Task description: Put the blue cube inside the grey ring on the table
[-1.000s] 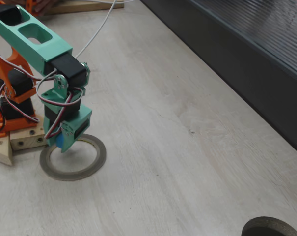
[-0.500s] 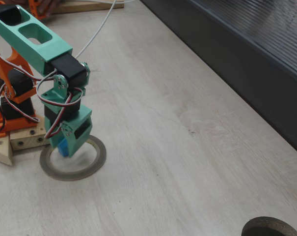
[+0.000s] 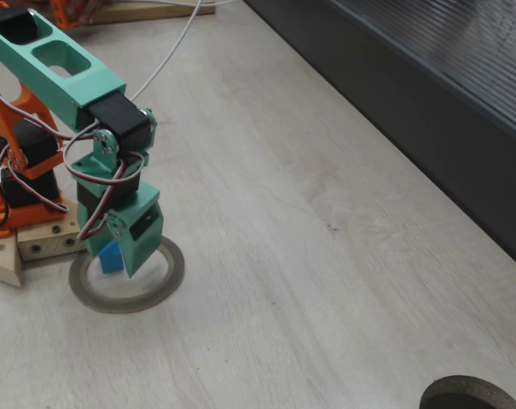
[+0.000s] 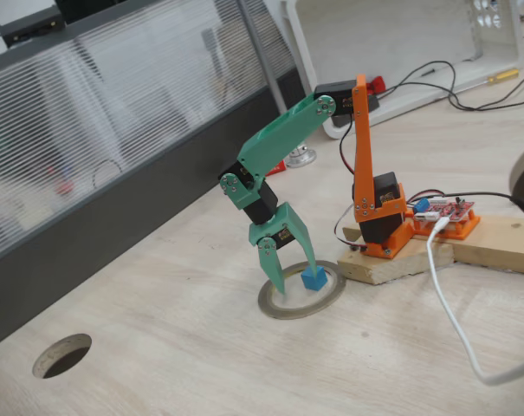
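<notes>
Pale whitewashed wood forms the table, which carries every item in the workspace. On it the grey ring lies flat just in front of the arm's wooden base block, well within reach, so it serves as the drop target. Directly over the ring's opening the green gripper points down with its jaws parted wide and nothing held. The blue cube rests on the table inside the ring, between the spread fingers, so the placement appears complete.
</notes>
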Motion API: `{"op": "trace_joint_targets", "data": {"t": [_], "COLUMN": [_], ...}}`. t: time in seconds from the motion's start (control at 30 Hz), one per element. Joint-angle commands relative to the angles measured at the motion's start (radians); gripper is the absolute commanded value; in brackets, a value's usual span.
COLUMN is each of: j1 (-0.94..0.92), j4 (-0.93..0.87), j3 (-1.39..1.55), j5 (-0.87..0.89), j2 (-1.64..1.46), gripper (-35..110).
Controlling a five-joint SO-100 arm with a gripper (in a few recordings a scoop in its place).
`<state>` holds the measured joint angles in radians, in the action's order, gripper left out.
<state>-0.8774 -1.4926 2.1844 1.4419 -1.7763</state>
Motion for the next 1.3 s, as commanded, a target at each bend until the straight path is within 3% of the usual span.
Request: {"op": "trace_joint_targets", "data": {"t": [0.0, 0.13, 0.47, 1.1, 1.27], "j1": [-0.008, -0.008, -0.008, -0.018, -0.021], "j4": [-0.014, -0.037, -0.293, -0.311, -0.400], "j3": [-0.014, -0.054, -0.293, -0.293, -0.295], "j5": [0.008, 0.008, 0.008, 0.015, 0.011], "j2": [-0.035, -0.043, -0.104, -0.110, -0.110], "gripper": [43, 43, 43, 42, 42]}}
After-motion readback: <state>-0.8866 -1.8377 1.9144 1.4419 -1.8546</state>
